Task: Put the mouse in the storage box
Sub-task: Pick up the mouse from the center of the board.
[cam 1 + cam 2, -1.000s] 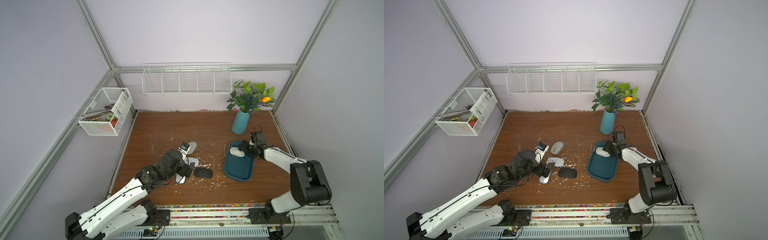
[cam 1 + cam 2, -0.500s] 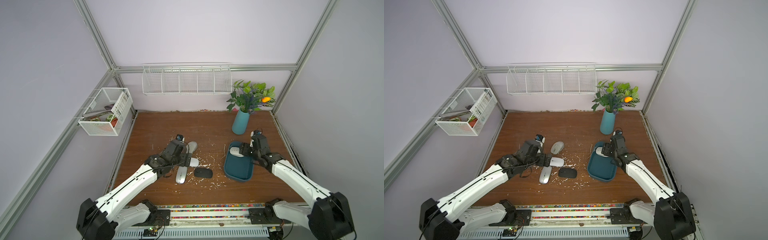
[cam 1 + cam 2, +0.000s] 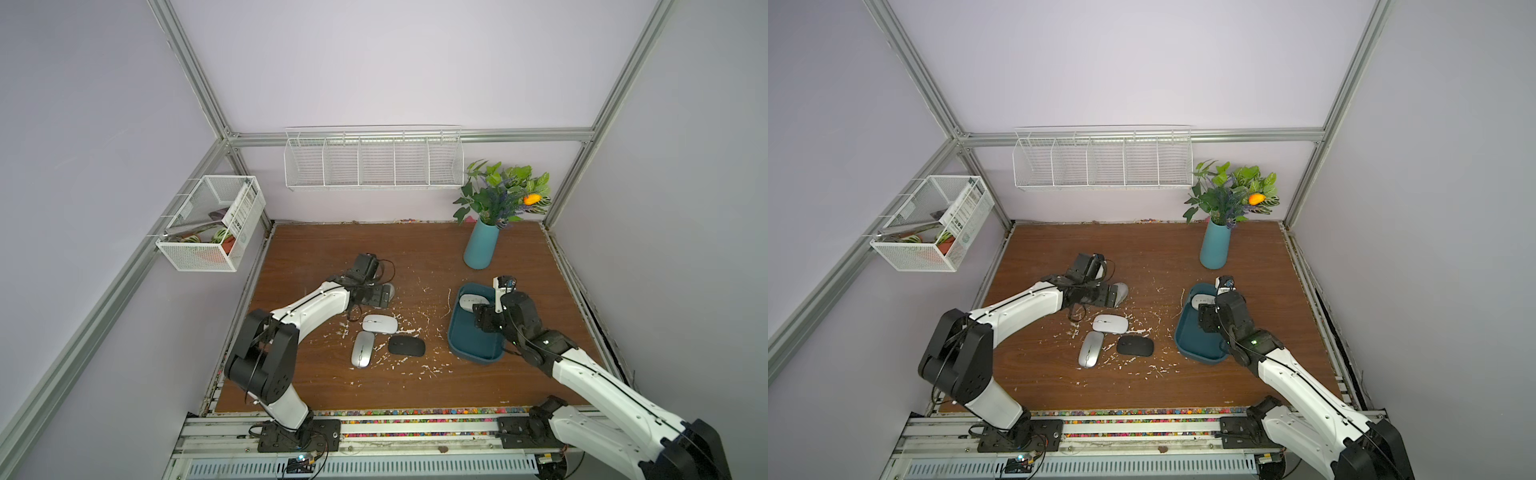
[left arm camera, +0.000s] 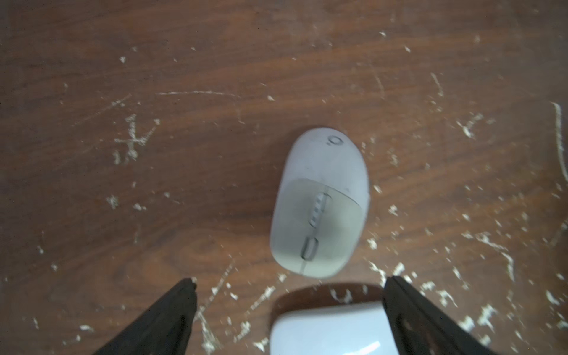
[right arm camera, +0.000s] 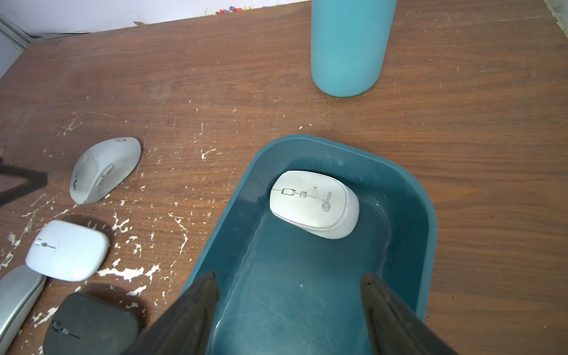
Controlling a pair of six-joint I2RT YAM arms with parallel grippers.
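Right gripper point(image 5: 289, 276) backed off, jaws apart, empty; white mouse point(image 5: 313, 204) sits in storage box point(image 5: 412, 196) just ahead. Left gripper point(image 4: 290, 279) (jaws wide apart) moved up to grey mouse point(image 4: 319, 203), just short of it. Next I straddle it, close.

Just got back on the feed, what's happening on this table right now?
One white mouse already lies in the storage box, at the end nearer the vase. The right gripper is open and empty above the box. The left gripper, also open, hovers just short of the grey mouse on the table. A flat white mouse, a silver mouse and a black mouse lie close by.
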